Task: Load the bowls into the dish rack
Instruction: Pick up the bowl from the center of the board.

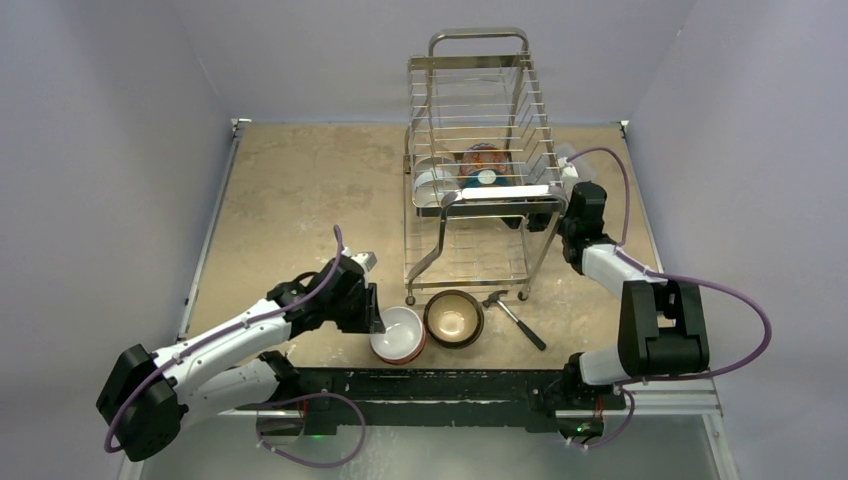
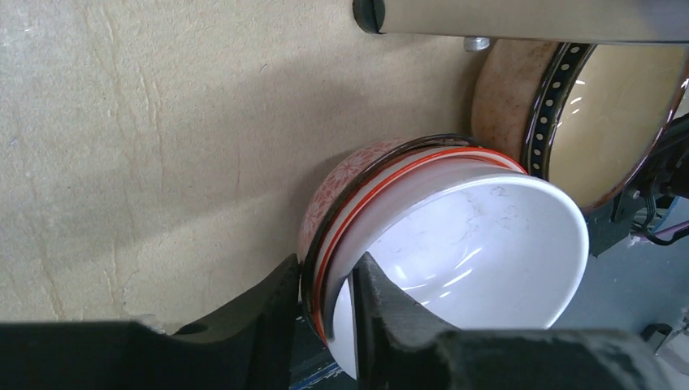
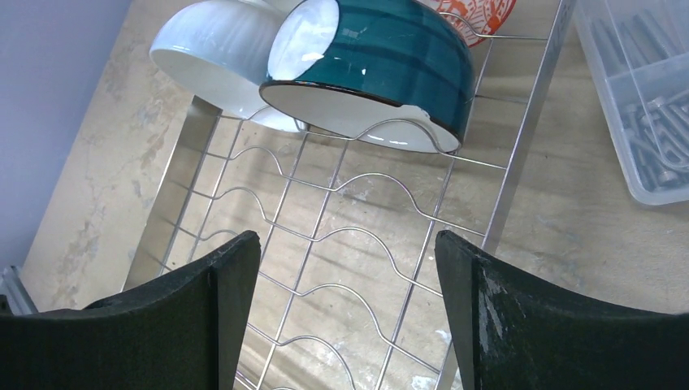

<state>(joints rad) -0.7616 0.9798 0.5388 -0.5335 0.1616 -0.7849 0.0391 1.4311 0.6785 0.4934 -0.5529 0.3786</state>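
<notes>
Jaws of the left gripper (image 2: 325, 266) pinch the near rim of the red-and-white bowl (image 2: 341, 187), one finger (image 2: 272, 313) against its patterned outside and the other inside, on the white bowl (image 2: 479, 244) nested in it. The right gripper (image 3: 345, 244) stands wide open and holds nothing.

Only the left wrist view shows that three bowls sit one inside the other; from the top camera they read as a single white bowl with a red wall (image 1: 398, 335), at the near edge of the table (image 1: 290, 190). Just beside it on the right is the copper-brown bowl (image 1: 454, 318), its dotted dark rim clear in the wrist view.

The right wrist view looks down into the dish rack (image 3: 513, 162), where a white ribbed bowl (image 3: 219, 49) and a teal bowl (image 3: 382, 65) lean on the wires, an orange-patterned one behind them. From above, the rack's upper wires partly hide these.

A clear plastic box (image 3: 642, 89) of metal parts lies on the table beside the rack. A hammer (image 1: 515, 315) lies right of the copper-brown bowl, and one chrome tube of the rack (image 2: 528, 16) crosses just beyond the bowls.
</notes>
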